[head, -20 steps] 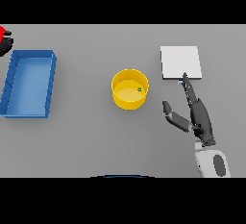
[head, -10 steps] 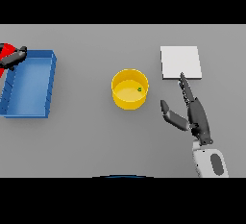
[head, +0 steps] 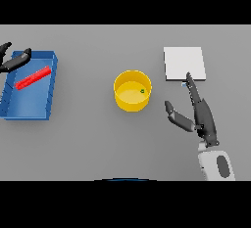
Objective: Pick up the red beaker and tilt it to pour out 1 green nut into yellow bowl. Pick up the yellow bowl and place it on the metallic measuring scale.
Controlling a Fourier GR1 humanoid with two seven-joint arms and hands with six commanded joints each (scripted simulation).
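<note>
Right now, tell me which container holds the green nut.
The yellow bowl, mid-table: the green nut lies inside it. The blue bin on the left holds only the red beaker.

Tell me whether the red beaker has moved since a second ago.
Yes. The red beaker was at the view's far left edge, outside the blue bin; now it lies inside the bin, released near the left hand.

The red beaker [head: 33,78] lies on its side, slantwise, inside the blue tray at my far left. The yellow bowl [head: 132,91] stands upright mid-table, round and open, with one small green nut [head: 142,91] resting inside toward its right. The metallic measuring scale [head: 184,63], a flat pale square, sits apart to the bowl's right.
</note>
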